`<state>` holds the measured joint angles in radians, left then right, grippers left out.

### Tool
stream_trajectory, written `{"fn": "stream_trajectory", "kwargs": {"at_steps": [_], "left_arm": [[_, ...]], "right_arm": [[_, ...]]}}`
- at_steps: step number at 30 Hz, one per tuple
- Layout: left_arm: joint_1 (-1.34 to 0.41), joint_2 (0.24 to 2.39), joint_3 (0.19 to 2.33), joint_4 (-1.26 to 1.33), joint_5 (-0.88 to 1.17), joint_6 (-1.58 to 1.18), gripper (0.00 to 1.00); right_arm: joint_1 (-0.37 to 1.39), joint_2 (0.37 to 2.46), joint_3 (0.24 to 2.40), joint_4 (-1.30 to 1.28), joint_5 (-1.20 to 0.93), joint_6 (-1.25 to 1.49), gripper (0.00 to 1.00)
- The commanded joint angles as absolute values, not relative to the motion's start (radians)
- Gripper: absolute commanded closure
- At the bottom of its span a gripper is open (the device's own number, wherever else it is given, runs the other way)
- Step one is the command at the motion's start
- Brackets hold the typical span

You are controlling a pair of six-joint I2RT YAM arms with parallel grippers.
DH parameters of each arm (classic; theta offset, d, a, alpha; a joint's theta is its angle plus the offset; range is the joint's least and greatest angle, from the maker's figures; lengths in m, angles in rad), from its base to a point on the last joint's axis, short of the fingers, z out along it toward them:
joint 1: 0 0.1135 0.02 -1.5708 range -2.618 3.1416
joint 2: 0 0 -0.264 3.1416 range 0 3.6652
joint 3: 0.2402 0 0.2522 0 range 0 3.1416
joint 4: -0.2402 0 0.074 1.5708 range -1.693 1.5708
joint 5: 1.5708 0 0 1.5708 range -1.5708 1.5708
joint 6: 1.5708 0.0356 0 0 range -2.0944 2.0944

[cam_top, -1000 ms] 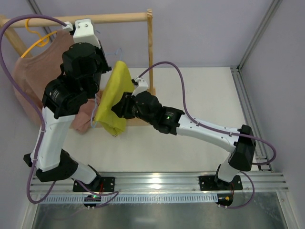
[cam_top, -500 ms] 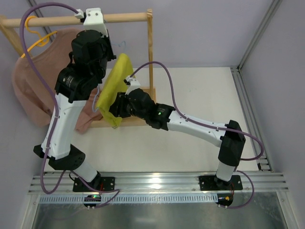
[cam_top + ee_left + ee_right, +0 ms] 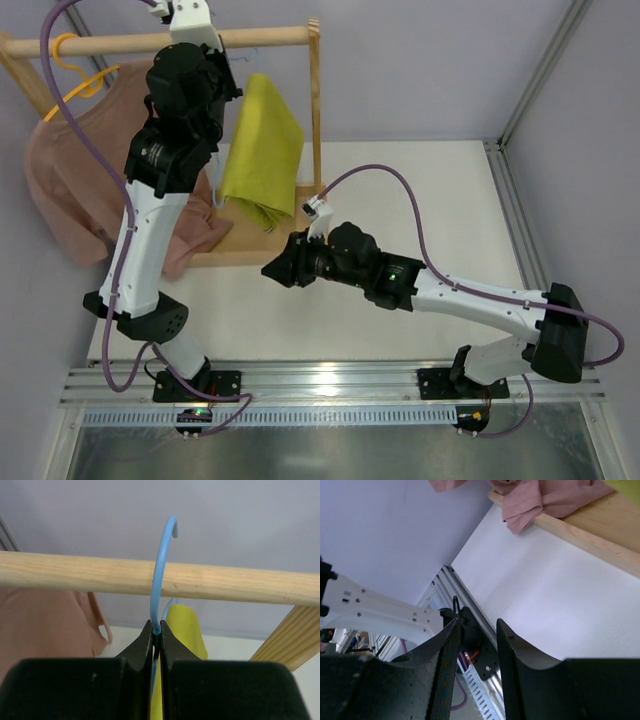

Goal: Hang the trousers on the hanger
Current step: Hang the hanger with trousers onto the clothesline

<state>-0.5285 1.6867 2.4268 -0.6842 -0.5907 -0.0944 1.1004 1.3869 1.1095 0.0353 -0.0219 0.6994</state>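
Trousers (image 3: 262, 150) of bright yellow-green cloth hang folded in a long drape below the wooden rail (image 3: 270, 38), between the left arm and the rack's upright post (image 3: 316, 100), their lower end above the wooden base board (image 3: 250, 245). In the left wrist view the same trousers (image 3: 182, 630) show just behind the fingers, directly under the neck of the hanger (image 3: 161, 570), a thin light-blue wire whose hook rises across the front of the rail (image 3: 225, 582) and curls over above it; whether the hook bears on the wood I cannot tell. The left gripper (image 3: 156, 630) is pinched tight on the hanger's wire just below the rail, its two black fingers (image 3: 142, 645) pressed together with only the wire between them. The right gripper (image 3: 275, 270) is well up over the white table (image 3: 420, 200), well apart from the trousers, pointing toward the left arm's base; its jaws stand parted with nothing between them (image 3: 476, 627). A dusty-pink shirt (image 3: 70, 170) hangs from a yellow hanger (image 3: 85, 85) at the rail's left end, and its hem (image 3: 540, 497) lies bunched on the base board (image 3: 600, 535). A small green light (image 3: 392, 268) glows on the right arm.
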Motion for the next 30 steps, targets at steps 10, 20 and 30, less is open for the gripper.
{"fn": "stream_trajectory", "kwargs": {"at_steps": [10,20,30], "left_arm": [[-0.450,1.690,2.450,-0.471,-0.548,-0.064,1.00],[-0.411,1.641,2.270,-0.472,-0.512,-0.136,1.00],[-0.410,1.556,2.270,-0.578,-0.538,-0.202,0.11]], "right_arm": [[1.111,1.135,0.970,0.130,-0.069,0.741,0.61],[1.111,1.039,0.905,0.110,-0.031,0.749,0.60],[1.109,0.937,0.893,0.006,0.048,0.733,0.45]]}}
